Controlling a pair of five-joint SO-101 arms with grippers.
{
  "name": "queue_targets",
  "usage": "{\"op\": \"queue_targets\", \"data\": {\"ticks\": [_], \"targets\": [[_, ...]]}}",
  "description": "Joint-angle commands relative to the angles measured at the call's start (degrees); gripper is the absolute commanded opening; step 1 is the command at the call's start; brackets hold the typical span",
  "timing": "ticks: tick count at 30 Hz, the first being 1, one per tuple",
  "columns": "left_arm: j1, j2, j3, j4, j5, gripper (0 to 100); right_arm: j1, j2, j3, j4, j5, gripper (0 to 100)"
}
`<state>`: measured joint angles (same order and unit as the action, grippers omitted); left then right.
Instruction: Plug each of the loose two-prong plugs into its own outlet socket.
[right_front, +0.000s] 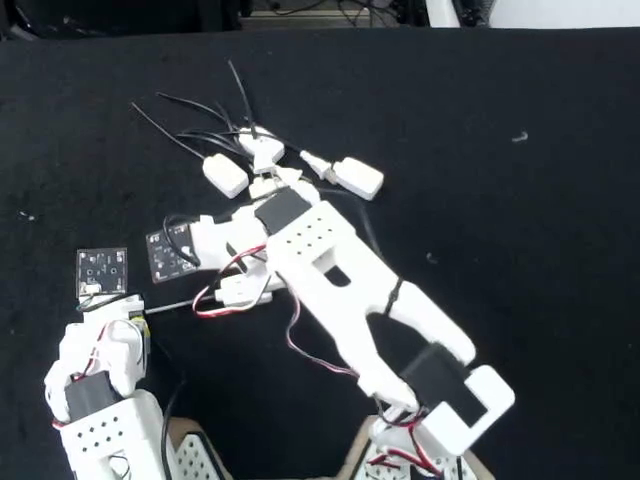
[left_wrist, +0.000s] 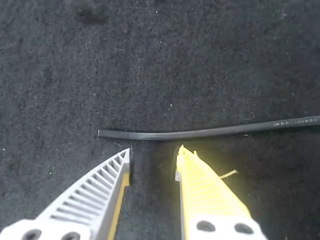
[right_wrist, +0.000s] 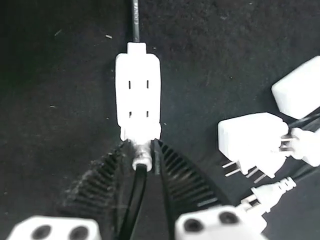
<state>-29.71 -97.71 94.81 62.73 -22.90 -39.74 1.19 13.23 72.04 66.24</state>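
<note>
The plug (right_wrist: 141, 159) is clamped in the right tool (right_wrist: 148, 150), against the end of the white outlet strip (right_wrist: 137, 90). The left tool (left_wrist: 152, 156) is held parted above a black cord (left_wrist: 200, 133) on the worktop (left_wrist: 150, 60).

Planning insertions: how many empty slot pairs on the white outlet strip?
2 on the outlet strip: one toward its cord, one toward the plug in the right tool. Others may be hidden.

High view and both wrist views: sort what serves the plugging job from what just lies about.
Job:
white outlet block
its thin black cord, ahead of the open left gripper
plug in the right gripper's jaws, at the block's end
loose two-prong adapter
small corded plug

Lying about:
small pale scraps on the worktop
</note>
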Motion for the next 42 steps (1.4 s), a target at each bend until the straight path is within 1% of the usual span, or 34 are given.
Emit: {"op": "queue_targets", "data": {"ticks": [1,31,38,42], "targets": [[-0.7,-0.1,-0.5,0.3,-0.4,16,1.1,0.7,-3.5,-0.5,0.8,1.1],[-0.7,-0.1,-0.5,0.3,-0.4,16,0.9,2.0,-3.3,-2.6,0.9,1.1],[-0.7,-0.1,-0.5,0.3,-0.4,16,1.1,7.5,-3.6,-2.2,2.6,1.1],[-0.7,-0.1,-0.5,0.3,-0.4,16,1.1,8.0,-3.6,-2.2,2.7,1.1]]}}
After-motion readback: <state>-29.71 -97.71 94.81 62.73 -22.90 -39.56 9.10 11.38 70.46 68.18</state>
